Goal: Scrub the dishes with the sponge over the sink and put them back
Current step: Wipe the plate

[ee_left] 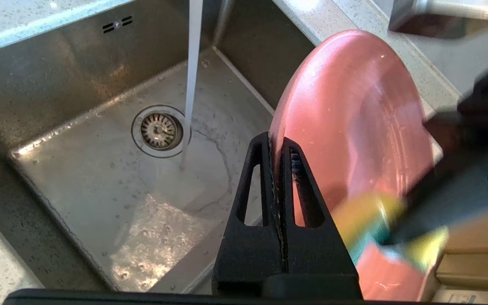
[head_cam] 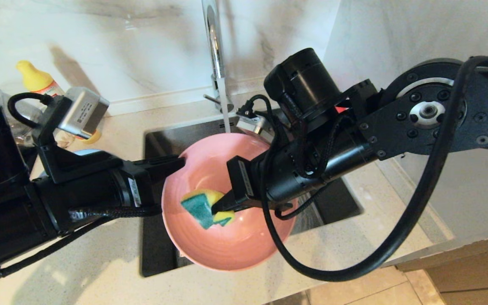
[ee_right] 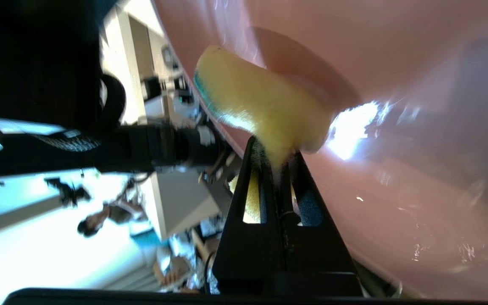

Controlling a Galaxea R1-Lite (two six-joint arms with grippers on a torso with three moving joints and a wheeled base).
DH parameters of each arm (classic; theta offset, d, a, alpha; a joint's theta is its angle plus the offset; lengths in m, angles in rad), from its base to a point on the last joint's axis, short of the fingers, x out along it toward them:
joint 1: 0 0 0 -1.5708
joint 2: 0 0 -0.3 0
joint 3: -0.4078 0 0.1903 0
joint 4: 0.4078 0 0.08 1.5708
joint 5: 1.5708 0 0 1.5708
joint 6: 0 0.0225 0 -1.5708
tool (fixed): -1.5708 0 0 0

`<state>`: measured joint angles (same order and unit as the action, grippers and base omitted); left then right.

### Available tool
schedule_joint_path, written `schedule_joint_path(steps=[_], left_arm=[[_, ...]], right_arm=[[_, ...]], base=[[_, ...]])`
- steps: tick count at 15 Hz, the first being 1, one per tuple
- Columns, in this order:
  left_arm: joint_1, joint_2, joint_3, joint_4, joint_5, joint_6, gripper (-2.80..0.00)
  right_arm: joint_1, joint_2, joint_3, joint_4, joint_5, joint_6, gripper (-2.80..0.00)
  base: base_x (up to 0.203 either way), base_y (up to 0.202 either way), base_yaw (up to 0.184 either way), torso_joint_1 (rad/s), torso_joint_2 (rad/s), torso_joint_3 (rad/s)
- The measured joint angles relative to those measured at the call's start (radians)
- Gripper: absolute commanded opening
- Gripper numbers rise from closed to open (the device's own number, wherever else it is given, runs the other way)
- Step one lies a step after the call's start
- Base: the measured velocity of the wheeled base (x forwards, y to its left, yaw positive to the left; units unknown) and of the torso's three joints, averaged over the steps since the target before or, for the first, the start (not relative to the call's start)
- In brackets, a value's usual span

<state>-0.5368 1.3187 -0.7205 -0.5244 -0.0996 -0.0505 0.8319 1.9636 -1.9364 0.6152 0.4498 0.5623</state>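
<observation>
Over the sink [ee_left: 79, 178], the pink plate [head_cam: 223, 237] was clamped at its rim by the left claw [ee_left: 277, 146]. The sponge [head_cam: 206, 207], pinched in the right claw [ee_right: 275, 163], was best pressed flat and swept broadly.

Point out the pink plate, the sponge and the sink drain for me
pink plate [head_cam: 231, 241]: head view, bare inner face near its lower rim.
sponge [head_cam: 198, 208]: head view, green scouring layer.
drain strainer [ee_left: 158, 130]: left wrist view, its slotted centre in the sink floor.
</observation>
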Motion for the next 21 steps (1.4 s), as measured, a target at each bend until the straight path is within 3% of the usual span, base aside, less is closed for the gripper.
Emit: schedule_joint_path(steps=[10,21], left_arm=[[-0.003,-0.022,0.015,-0.002,0.004,-0.003,-2.80],[0.020,-0.012,-0.035,-0.003,0.011,-0.027,-2.80]], right_arm=[[-0.077,-0.066,-0.001,-0.004,-0.001,0.001,-2.80],[-0.114,-0.131,0.075,0.123,0.000,-0.001,-2.80]], base=[[0.000,0.000,0.000,0.000,0.00,0.000],[0.000,0.000,0.000,0.000,0.00,0.000]])
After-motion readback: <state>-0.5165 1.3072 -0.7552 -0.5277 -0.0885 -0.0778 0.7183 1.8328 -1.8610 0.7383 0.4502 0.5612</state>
